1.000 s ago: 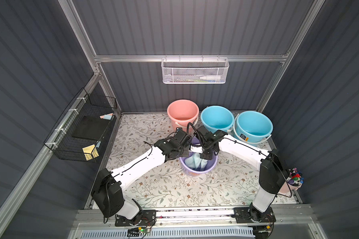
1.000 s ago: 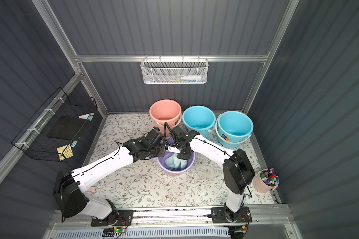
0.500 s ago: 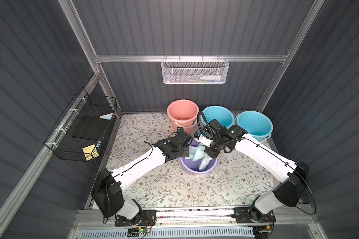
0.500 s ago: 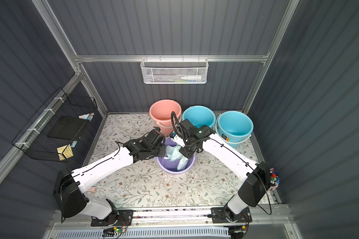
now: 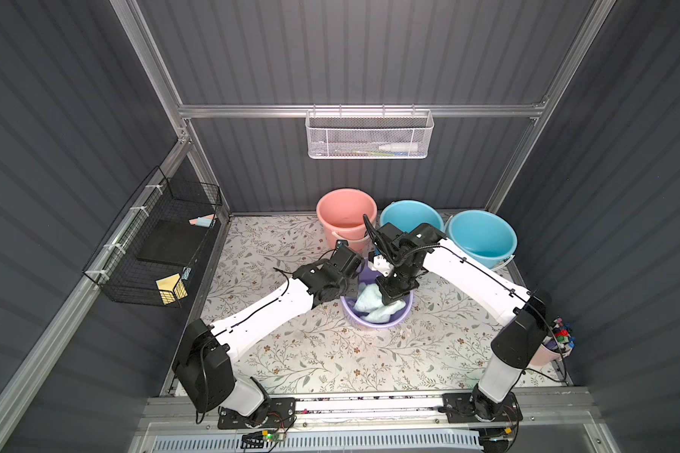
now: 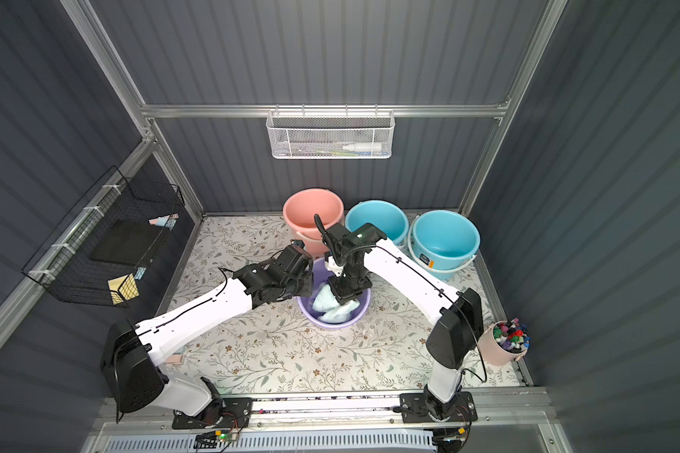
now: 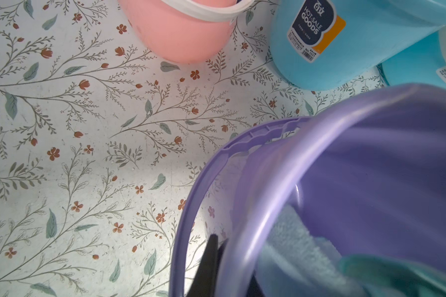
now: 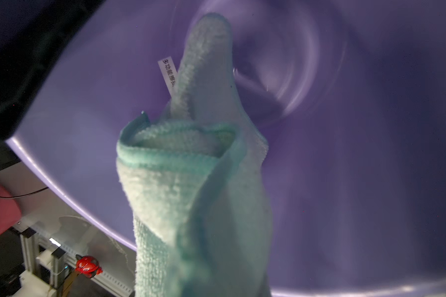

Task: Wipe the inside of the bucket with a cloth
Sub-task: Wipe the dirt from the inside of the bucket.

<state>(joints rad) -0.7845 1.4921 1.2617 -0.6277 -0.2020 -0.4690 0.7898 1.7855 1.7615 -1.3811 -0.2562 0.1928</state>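
**Left wrist view.** On the nearer blue bucket [image 7: 386, 43] you can read a dark sticker [image 7: 314, 28]: "HOT-SALE GOODS". Its barcode [image 7: 310, 53] is too small to read.

**Right wrist view.** The white tag [image 8: 168, 74] on the cloth [image 8: 198, 180] carries Chinese characters beginning "多功能".

White-shelled left arm [image 5: 267, 310] and right arm [image 5: 476, 274], black joints, black cables.

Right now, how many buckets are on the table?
4. A pink bucket, smaller blue bucket and larger blue bucket in a row at the back; purple bucket before them, holding the cloth. None seems hidden.
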